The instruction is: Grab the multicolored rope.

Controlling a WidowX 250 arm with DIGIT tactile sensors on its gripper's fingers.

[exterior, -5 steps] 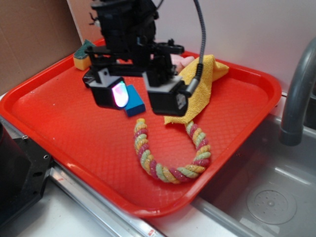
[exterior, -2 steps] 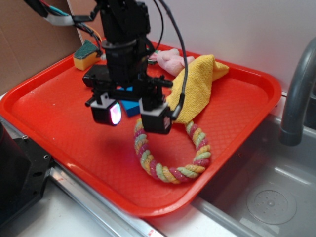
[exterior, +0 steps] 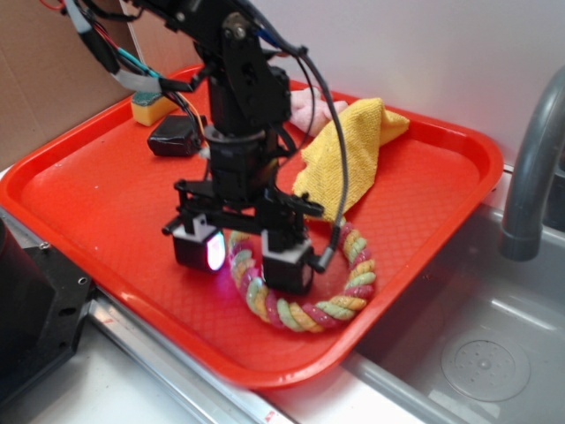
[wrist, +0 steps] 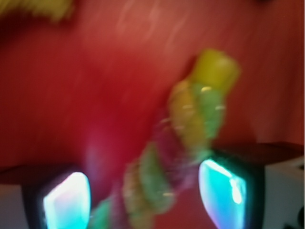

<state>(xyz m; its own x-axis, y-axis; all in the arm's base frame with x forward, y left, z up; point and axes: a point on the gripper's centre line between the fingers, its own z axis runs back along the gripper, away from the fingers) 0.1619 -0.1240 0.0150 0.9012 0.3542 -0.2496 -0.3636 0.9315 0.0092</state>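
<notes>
From the exterior view, my jaws (exterior: 243, 258) hang low over the red tray (exterior: 106, 212), spread wide, one finger pad on either side of the left end of the multicolored rope (exterior: 305, 311); the rope lies in a U on the tray's near right part, its pink, yellow and pale green strands curling from between my fingers round to the yellow cloth (exterior: 349, 150); the rope's far end sits just at the cloth's lower edge; the cloth is crumpled toward the tray's back right, with a pink soft thing (exterior: 305, 110) touching it behind my arm; a yellow and green sponge (exterior: 152, 108) rests at the tray's back left corner, and a black block (exterior: 175, 135) lies near it; the tray sits on the worktop beside a sink (exterior: 477, 344), with a grey faucet (exterior: 530, 168) at the right edge.

From the wrist view, all is blurred; the rope runs slantwise up between my two glowing fingertips (wrist: 66, 200), its yellow end cap uppermost; I cannot tell whether either pad touches it; red tray fills most of the rest, with a bit of yellow cloth at the top left.
</notes>
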